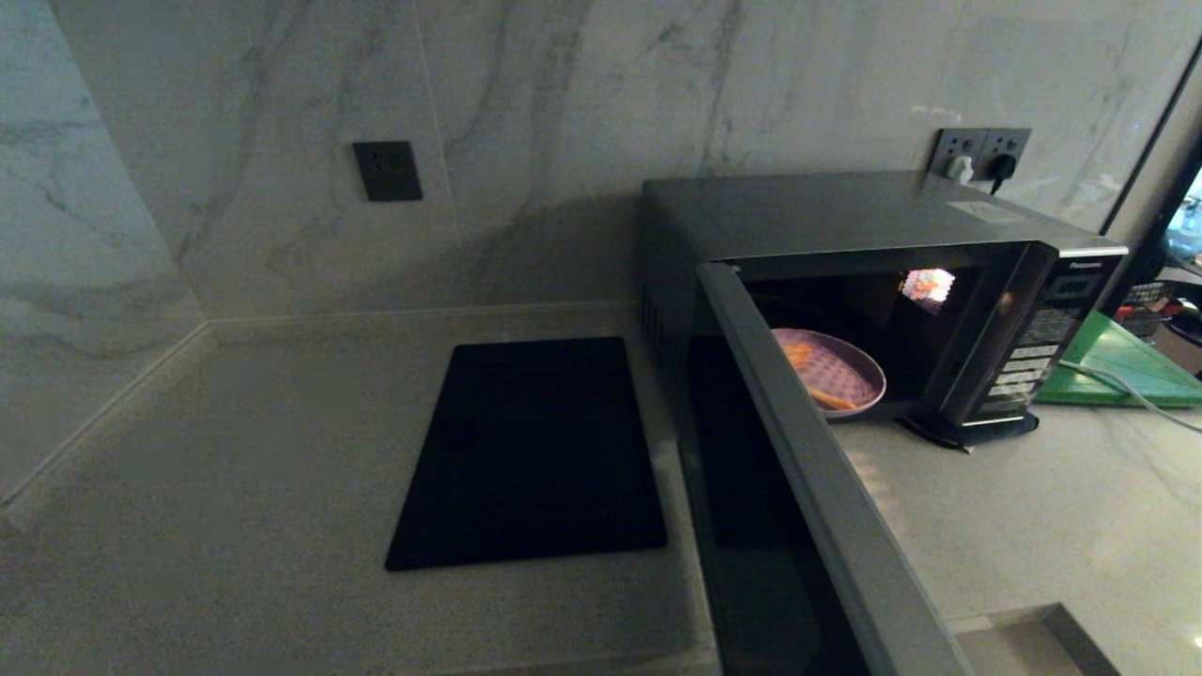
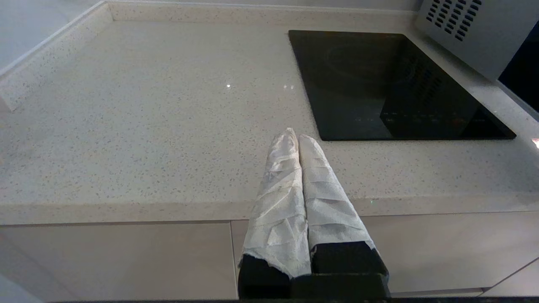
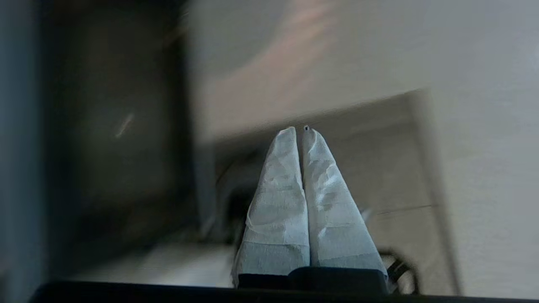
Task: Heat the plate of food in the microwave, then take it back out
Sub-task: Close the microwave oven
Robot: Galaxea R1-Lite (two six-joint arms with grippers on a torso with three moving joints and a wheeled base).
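Head view: the microwave stands with its door swung wide, the lavender plate of food with orange sticks inside. Left wrist view: the left hand, fingers pressed together and empty, hovers over the surface near the black panel. Right wrist view: the right hand is closed on nothing.

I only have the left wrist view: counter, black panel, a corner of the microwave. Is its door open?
Observer: Yes, the head view shows the microwave with its door swung wide.
Operator: Is the plate inside?
Observer: Yes, the plate sits in the cavity with orange sticks on it.
Operator: And the right gripper?
Observer: It is absent from the head view; its wrist view shows the right gripper shut on nothing.
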